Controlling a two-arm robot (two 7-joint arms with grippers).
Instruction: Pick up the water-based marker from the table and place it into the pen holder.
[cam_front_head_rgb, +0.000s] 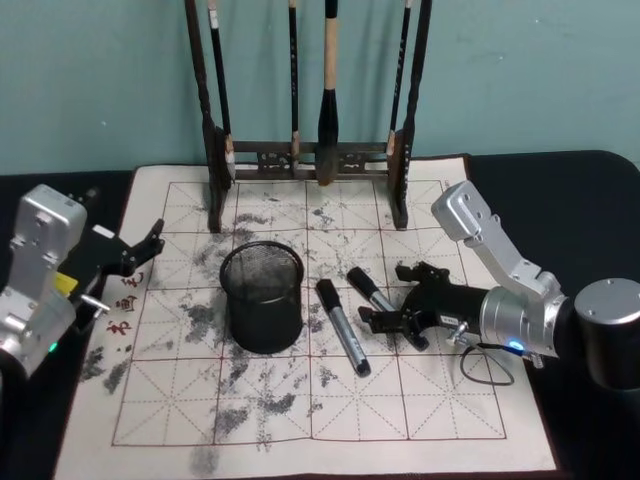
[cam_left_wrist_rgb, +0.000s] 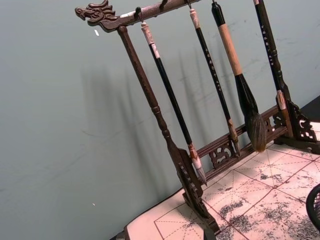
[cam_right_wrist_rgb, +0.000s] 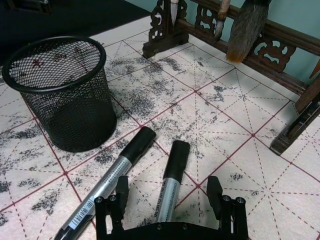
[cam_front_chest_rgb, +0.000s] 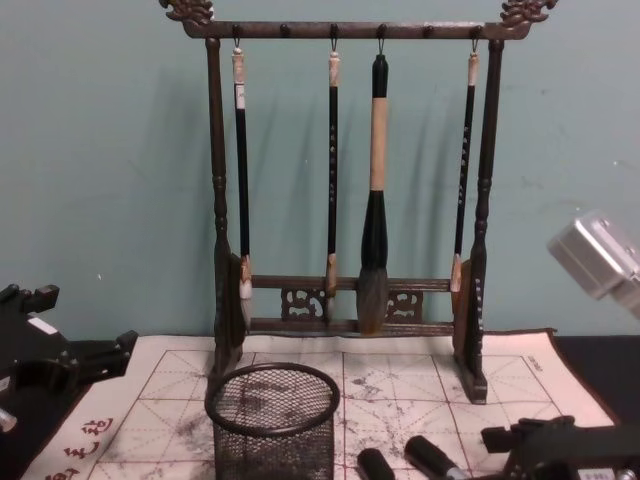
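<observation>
Two silver markers with black caps lie side by side on the ink-stained mat, right of the black mesh pen holder. The longer-looking marker lies nearer the holder. My right gripper is open and low over the mat, its fingers straddling the rear of the other marker without gripping it. One finger stands between the two markers. My left gripper is parked open at the mat's left edge.
A tall dark wooden brush rack with several hanging brushes stands at the back of the mat, before a teal wall. Black table surface flanks the mat on both sides.
</observation>
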